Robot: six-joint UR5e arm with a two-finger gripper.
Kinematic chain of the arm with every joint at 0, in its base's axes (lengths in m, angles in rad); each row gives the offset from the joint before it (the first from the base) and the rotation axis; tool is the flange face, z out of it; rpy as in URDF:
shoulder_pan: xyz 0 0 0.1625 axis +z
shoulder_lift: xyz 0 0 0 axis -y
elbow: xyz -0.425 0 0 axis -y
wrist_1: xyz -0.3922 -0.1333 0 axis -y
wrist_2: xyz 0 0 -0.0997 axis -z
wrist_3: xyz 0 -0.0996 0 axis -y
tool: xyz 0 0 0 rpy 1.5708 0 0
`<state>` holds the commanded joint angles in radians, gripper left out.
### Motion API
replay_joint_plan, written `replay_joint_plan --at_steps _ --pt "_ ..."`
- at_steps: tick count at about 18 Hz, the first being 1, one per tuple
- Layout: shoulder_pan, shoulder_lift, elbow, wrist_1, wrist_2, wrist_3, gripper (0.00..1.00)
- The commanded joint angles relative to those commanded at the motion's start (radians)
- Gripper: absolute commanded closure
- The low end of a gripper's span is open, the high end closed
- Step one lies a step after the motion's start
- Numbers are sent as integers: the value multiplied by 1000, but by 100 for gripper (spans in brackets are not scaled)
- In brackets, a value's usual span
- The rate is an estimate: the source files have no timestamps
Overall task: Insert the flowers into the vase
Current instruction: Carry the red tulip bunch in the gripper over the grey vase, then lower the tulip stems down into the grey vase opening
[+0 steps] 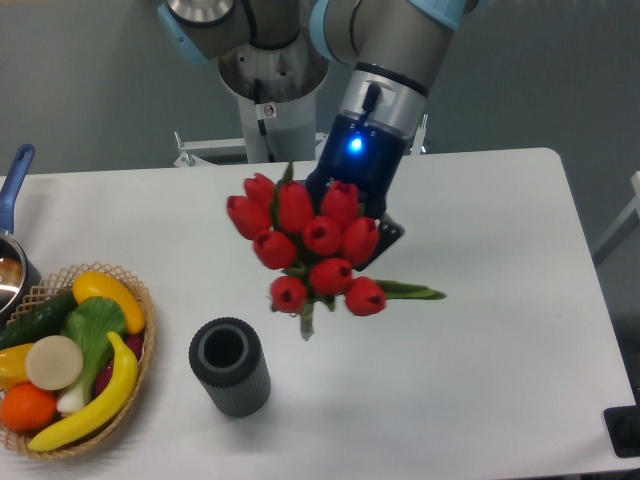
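The flowers [308, 248] hung in the air above the surface [480, 330], red buds bunched toward the camera, the green stem end pointing down and one long leaf projecting to the right. The bunch was up and to the right of the vase [230, 366] and apart from it. The vase stood upright on the surface near the front edge, its round mouth open and unoccupied.

No brand name or legible writing was visible. A small red-and-white sticker was fixed to the arm's base column [268, 110], too small to read. A blue indicator lamp [355, 145] was lit on the dark wrist housing.

The surface was white with rounded corners, set before a plain grey wall. A wicker basket [135, 395] of toy fruit and vegetables sat at the left front, just left of the vase. A pot with a blue handle [18, 170] was at the left edge.

The gripper [352, 215] was behind the buds, and its fingers were hidden by them. The bunch was carried clear of the surface, so the fingers were clamped on the flowers; the fingers' spacing could not be determined.
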<state>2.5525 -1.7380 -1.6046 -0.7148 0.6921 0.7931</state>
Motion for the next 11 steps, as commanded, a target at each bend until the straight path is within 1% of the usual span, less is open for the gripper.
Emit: replay_joint_plan --at_steps 5,7,9,11 --pt "-2 -5 6 0 -110 -5 60" --pt "-2 -5 -3 0 -155 -3 60" --pt "-3 -9 -6 0 -163 -3 60" --pt "-21 -23 -5 0 -163 3 60"
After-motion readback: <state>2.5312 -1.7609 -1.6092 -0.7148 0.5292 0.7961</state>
